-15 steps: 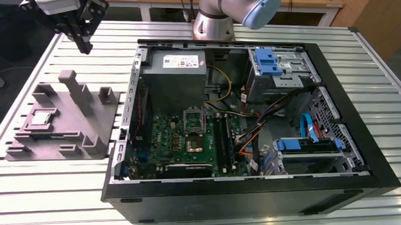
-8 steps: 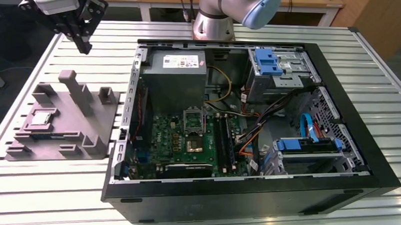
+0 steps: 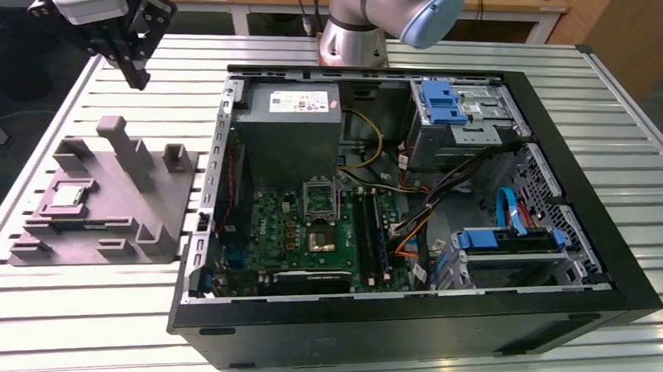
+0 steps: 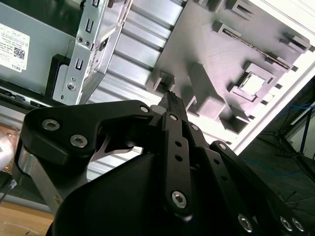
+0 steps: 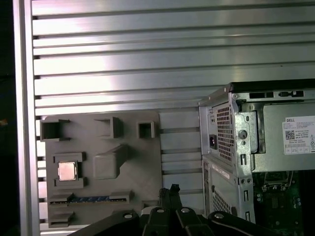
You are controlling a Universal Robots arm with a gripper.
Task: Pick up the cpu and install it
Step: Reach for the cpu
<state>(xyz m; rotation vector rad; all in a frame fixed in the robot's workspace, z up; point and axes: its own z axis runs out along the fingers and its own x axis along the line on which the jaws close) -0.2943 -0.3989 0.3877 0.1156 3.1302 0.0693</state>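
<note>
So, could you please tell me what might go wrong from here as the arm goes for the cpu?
1. The cpu lies flat in a recess of the grey tray, near tall posts. The gripper, shut and well apart from it, could clip a post on the way down.
2. The chip sits low in its recess and shows little edge, so a grasp might slip.
3. The motherboard lies deep in the case beside loose cables, which could snag.
</note>
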